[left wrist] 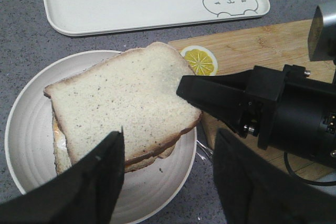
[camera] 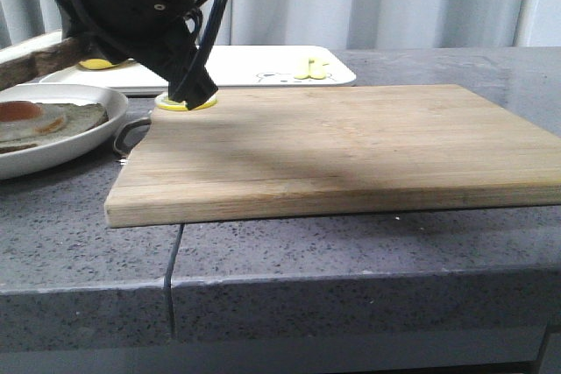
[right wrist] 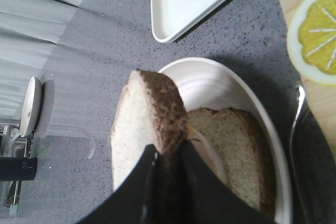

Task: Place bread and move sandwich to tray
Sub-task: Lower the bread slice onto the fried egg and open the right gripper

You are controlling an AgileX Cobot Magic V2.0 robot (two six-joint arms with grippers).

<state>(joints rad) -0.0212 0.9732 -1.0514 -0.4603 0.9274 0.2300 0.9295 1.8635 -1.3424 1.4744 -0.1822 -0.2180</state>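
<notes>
Half done at best: right gripper [right wrist: 167,182] pinching thick brown-crusted white bread slice [left wrist: 123,103] above egg stack on round white plate [left wrist: 23,129]; left gripper [left wrist: 168,182] spread; white bear tray [left wrist: 105,9] unused.

The right gripper [right wrist: 167,182] is seen at the bottom centre of the right wrist view, its two black fingers [right wrist: 144,192] pressed onto the brown crust of the bread [right wrist: 142,124], which is held on edge between them. In the left wrist view the same gripper [left wrist: 184,88] enters from the right side. The left gripper [left wrist: 168,177] is shown at the bottom of that view, its jaws spread wide with nothing between them.
</notes>
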